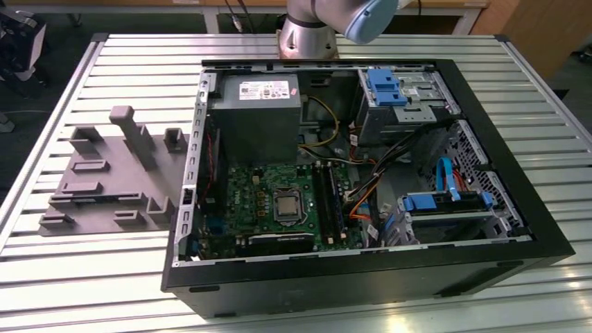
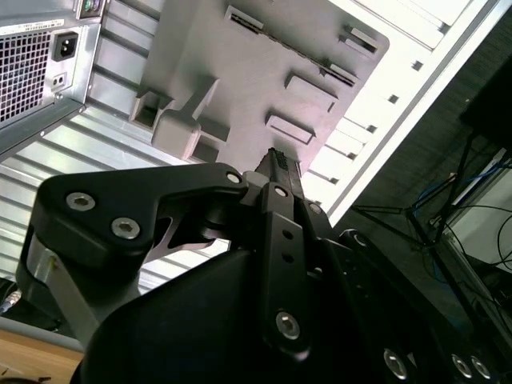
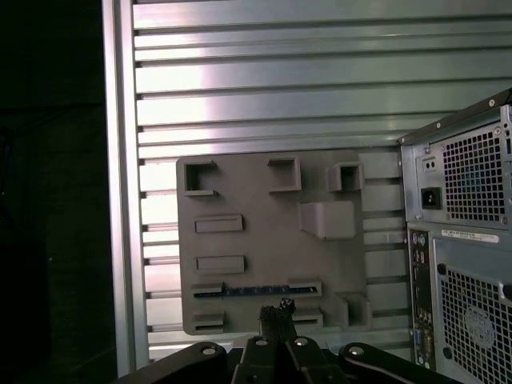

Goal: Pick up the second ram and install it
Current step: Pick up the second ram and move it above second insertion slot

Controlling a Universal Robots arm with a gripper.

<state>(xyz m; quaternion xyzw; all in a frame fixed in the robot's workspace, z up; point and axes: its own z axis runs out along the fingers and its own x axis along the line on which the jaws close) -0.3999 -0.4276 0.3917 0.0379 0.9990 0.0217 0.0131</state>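
Grey holder tray (image 3: 264,232) on the counter (image 3: 280,96), with the dark second ram (image 3: 256,290) upright on its long edge in one slot. Hovers over it, hand (image 3: 278,308) drawn narrow, holding nothing.

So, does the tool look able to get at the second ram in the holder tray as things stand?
Probably yes. In the first wrist view the tool hangs over the grey holder tray, where the second ram stands with nothing covering it; the computer case stands off to one side.
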